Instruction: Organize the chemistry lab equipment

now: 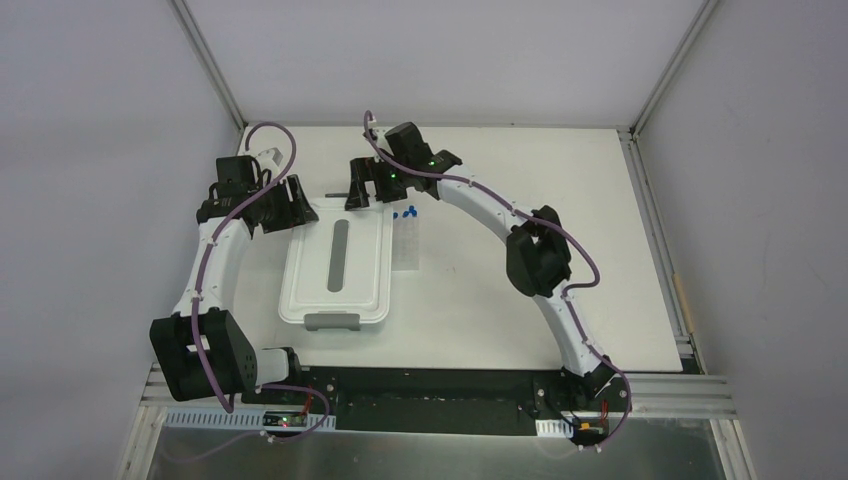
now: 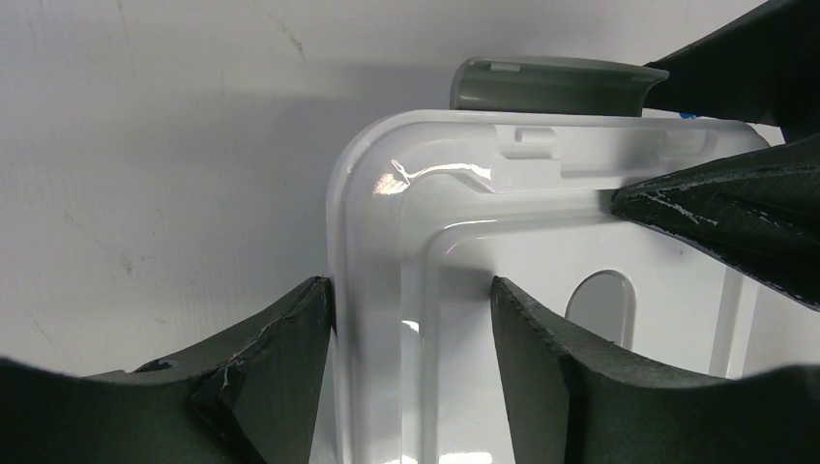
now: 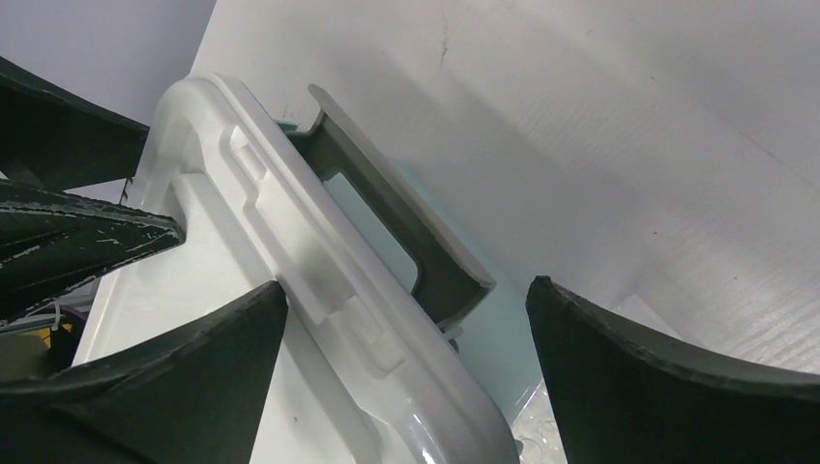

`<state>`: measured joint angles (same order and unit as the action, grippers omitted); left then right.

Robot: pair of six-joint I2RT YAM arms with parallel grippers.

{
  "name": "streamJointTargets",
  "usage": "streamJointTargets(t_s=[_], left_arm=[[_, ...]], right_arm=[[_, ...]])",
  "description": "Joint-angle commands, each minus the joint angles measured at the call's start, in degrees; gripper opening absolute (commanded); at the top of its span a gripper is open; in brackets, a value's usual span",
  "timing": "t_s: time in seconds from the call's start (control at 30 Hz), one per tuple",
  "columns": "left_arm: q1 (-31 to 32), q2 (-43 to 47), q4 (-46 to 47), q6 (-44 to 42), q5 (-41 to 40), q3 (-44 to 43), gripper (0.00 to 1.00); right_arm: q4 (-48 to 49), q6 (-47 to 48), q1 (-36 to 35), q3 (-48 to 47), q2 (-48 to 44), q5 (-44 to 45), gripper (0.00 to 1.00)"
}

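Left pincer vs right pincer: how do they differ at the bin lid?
Left pincer straddles the corner rim of the white lid; right pincer straddles the lid's end edge plus the grey latch. Left pincer's gap is narrow, fingers snug to the rim, grip unclear; right pincer gapes wide, one finger clear of the latch. Shared: both sit at the lid's far end.

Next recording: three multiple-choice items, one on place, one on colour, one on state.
1. The tube rack stands where, relative to the lidded bin? A) to its left B) to its right C) on its lid
2. The tube caps are: A) red B) blue C) green
3. The right gripper is: A) open B) shut on a tube C) out of view
Answers: B, the top view shows the rack along the bin's right side; B, blue dots at the rack's far end; A, its fingers stand wide apart over the bin's end.
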<state>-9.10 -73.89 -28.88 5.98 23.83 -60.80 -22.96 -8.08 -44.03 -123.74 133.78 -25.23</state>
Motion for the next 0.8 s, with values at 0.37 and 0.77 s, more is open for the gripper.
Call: streamJointTargets(t_s=[0.37, 0.77], left_arm=[[-0.1, -1.4, -0.7, -2.0, 0.2, 1.4, 0.58], [-0.1, -1.5, -0.6, -1.9, 0.1, 1.4, 0.57]], right_arm=[[6.1, -0.8, 0.0, -1.5, 2.9, -10.9, 0.65], [8.3, 3.5, -0.6, 3.3, -0.5, -8.2, 0.42]])
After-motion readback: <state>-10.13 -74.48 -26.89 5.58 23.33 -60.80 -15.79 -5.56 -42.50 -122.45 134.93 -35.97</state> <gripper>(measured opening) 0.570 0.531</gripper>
